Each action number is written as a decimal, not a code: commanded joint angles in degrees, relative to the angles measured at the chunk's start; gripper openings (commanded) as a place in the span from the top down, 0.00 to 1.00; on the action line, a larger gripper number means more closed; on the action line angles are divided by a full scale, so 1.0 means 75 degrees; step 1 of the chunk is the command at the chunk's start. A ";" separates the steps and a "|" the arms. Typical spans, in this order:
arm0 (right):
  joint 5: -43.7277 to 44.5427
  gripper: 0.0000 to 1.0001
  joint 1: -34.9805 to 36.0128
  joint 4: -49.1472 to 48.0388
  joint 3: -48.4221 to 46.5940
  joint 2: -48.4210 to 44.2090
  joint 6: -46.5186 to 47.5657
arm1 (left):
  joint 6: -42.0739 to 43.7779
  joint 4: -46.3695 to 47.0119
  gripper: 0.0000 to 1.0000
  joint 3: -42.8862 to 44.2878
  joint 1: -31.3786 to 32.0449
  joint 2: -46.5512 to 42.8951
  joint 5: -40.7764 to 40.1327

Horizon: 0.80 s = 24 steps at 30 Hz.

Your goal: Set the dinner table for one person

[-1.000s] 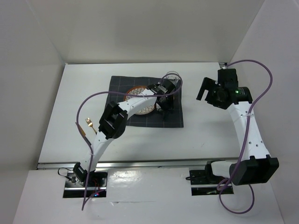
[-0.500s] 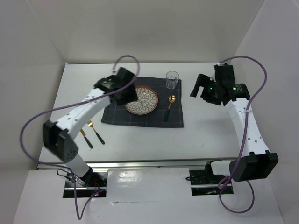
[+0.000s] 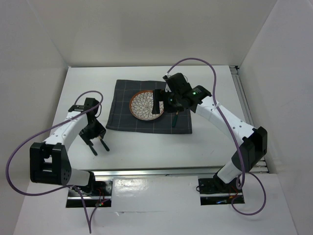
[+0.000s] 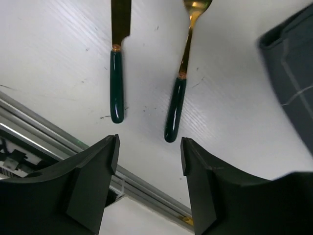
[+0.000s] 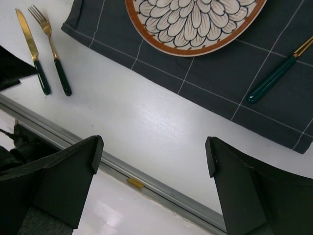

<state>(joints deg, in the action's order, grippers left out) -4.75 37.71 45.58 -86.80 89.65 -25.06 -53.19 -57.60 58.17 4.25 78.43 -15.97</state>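
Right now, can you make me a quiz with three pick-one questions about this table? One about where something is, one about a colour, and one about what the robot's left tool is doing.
1. Where does the plate lie?
A. on the bare white table
B. on the dark checked cloth
C. on the metal rail

2. What colour are the handles of the knife and the fork?
A. red
B. dark green
C. white

3. How is the left tool?
A. open, holding nothing
B. shut on the fork
C. shut on the knife

Answers:
1 B, the checked cloth shows beside and below the plate's rim.
2 B, both handles are dark green, joined to gold metal.
3 A, its fingers stand apart and nothing is gripped between them.
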 commanded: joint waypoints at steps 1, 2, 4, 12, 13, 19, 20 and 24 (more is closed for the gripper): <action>0.0363 0.01 -0.0036 -0.0546 0.0007 -0.0327 -0.0221 | 0.0023 0.0951 0.30 -0.0700 -0.0179 0.0182 0.0803; 0.0480 0.01 -0.0036 -0.0546 0.0008 -0.0397 -0.0221 | 0.0025 0.1209 0.29 -0.0887 -0.0180 0.0183 0.0909; 0.0574 0.01 -0.0036 -0.0454 0.0090 -0.0479 -0.0221 | 0.0025 0.1656 0.29 -0.1205 -0.0261 0.0463 0.1156; 0.0880 0.01 -0.0107 -0.0183 0.0336 -0.0702 -0.0221 | -0.0045 0.2406 0.43 -0.1440 -0.0332 0.1459 0.0980; 0.0961 0.01 -0.0107 -0.0114 0.0405 -0.0703 -0.0221 | -0.0045 0.2407 0.51 -0.1440 -0.0332 0.1530 0.1073; 0.1113 0.01 -0.0259 0.0027 0.0476 -0.0785 -0.0292 | 0.0131 0.1696 1.00 -0.0891 -0.0414 0.1332 0.0608; 0.1114 0.01 -0.0329 0.0028 0.0476 -0.0785 -0.0292 | 0.0131 0.1530 1.00 -0.0587 -0.0414 0.1180 0.0455; 0.1360 0.01 -0.0329 0.0180 0.0301 -0.0785 -0.0210 | 0.0982 0.1224 1.00 0.0477 0.0192 0.0780 0.0102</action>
<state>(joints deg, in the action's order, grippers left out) 2.90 35.57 45.65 -83.55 86.21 -26.59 -51.00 -46.41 54.41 2.46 87.46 -11.55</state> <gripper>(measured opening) 0.991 0.252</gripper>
